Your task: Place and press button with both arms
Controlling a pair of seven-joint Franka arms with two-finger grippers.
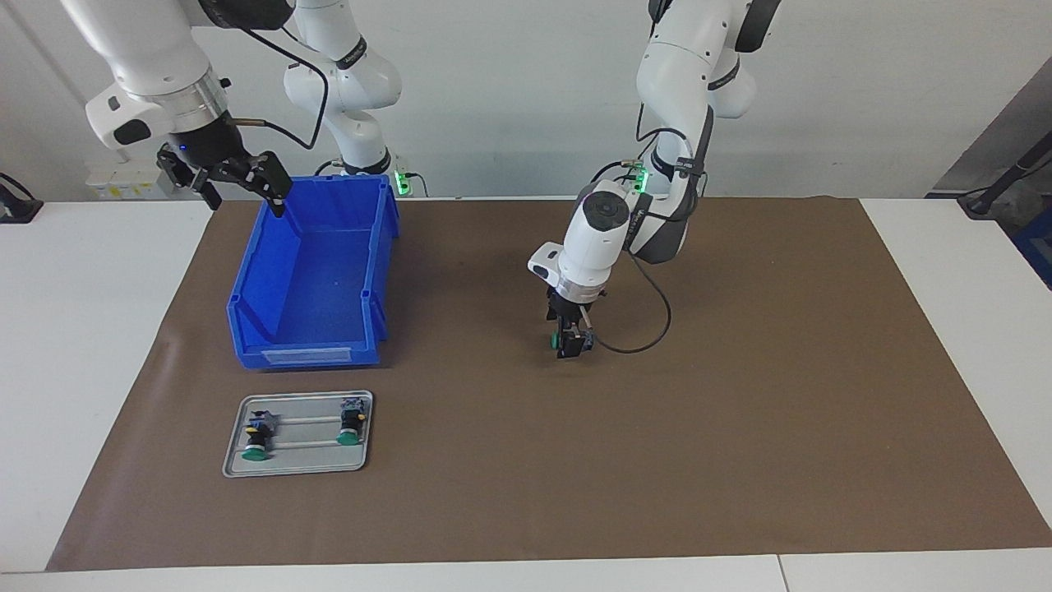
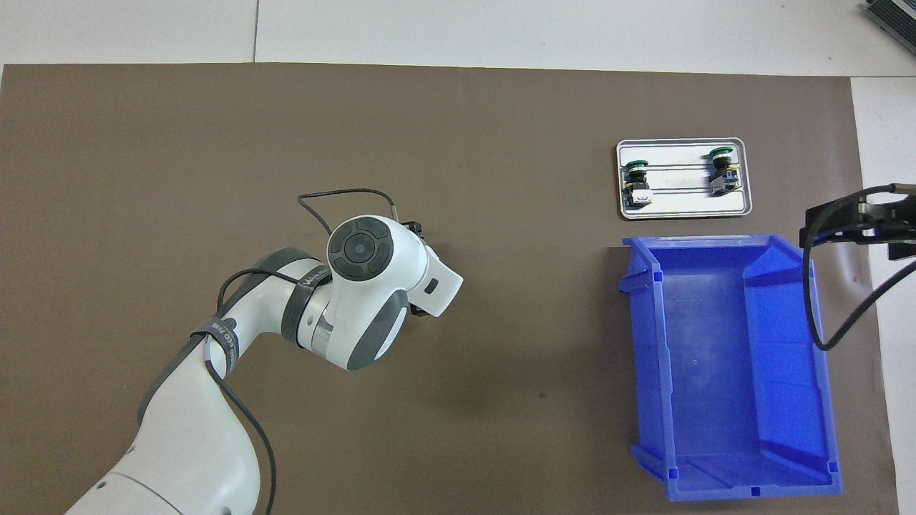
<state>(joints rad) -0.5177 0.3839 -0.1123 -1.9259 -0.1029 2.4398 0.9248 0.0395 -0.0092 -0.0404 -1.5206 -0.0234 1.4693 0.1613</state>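
Seen low over the brown mat mid-table, left gripper starting to close around the green-capped button, right gripper hanging open above the blue bin, two spare switches on the metal tray.

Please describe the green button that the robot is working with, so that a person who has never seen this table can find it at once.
Look at the middle of the brown mat, where the left gripper comes down from above. The button sits between its fingers, its green cap turned toward the blue bin. Two similar switches lie on the metal tray instead, untouched.
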